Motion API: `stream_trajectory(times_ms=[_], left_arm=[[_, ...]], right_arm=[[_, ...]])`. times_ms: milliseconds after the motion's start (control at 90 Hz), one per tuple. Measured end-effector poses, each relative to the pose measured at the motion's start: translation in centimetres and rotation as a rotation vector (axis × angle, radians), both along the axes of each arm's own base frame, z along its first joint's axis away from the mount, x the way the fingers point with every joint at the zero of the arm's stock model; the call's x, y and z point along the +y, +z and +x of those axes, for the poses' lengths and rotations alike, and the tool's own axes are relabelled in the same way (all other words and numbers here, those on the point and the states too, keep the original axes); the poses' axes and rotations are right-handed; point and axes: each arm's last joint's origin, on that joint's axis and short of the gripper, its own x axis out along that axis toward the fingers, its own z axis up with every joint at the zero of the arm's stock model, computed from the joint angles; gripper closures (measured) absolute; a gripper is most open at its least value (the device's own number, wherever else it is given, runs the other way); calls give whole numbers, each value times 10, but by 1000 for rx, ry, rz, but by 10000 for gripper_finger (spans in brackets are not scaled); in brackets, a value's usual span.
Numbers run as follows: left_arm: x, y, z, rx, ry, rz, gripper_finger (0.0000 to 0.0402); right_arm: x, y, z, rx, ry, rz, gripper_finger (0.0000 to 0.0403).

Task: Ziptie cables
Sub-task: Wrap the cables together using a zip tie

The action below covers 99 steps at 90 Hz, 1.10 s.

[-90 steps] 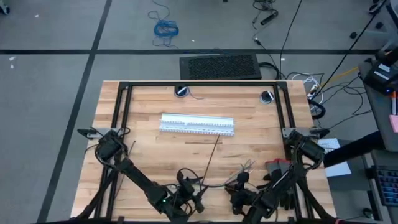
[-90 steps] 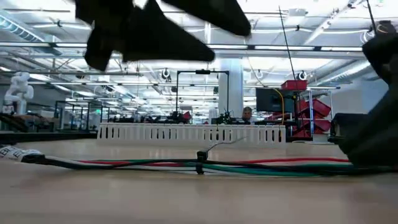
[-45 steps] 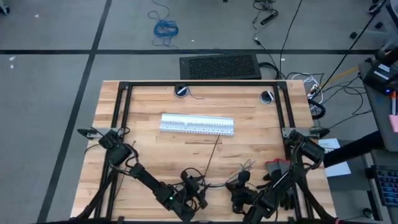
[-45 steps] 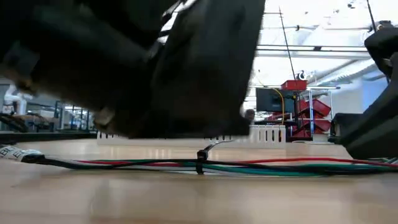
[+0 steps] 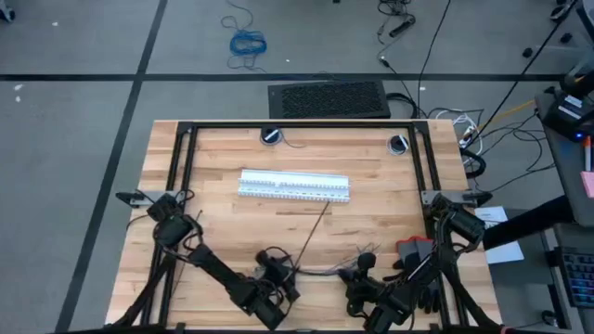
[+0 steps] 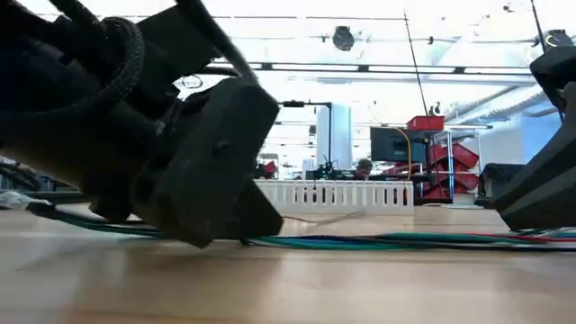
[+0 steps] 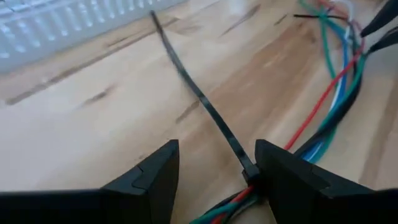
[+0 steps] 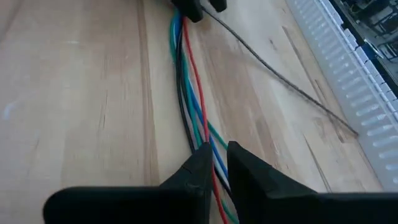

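The left gripper (image 7: pixel 214 174) stands with its fingers open astride the ziptie (image 7: pixel 198 99), just at its head on the cables (image 7: pixel 323 112). It should close squarely on the tail and pull along it. The right gripper (image 8: pixel 214 163) pinches the cables, farther from the white slotted strip (image 5: pixel 294 186). A second ziptie cannot be made out.

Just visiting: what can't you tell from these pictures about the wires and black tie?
Left wrist view: whether the ziptie is pulled tight round the cables; its head is tucked against a finger of the open left end effector.
Low view: the ziptie's head, blocked by the left arm.
High view: wire count; too thin.
Right wrist view: the cables past the right end effector clamping them, cut off by the edge.
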Motion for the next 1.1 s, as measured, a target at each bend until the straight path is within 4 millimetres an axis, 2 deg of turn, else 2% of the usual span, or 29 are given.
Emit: stream_trajectory(times_ms=[156, 356, 611, 844, 1100], left_arm=[[4, -1, -5, 35, 20, 17, 195], [18, -3, -22, 99, 137, 67, 195], [21, -3, -29, 40, 232, 5, 195], [8, -5, -29, -51, 243, -122, 195], [-18, 14, -13, -120, 236, -273, 194]], right_arm=[[0, 0, 0, 2, 1, -2, 365], [-1, 0, -1, 12, 1, -15, 365], [-5, 0, -4, 24, -33, -20, 365], [-8, 0, -6, 29, -56, -19, 365], [-3, 10, 4, 22, -22, -71, 365]])
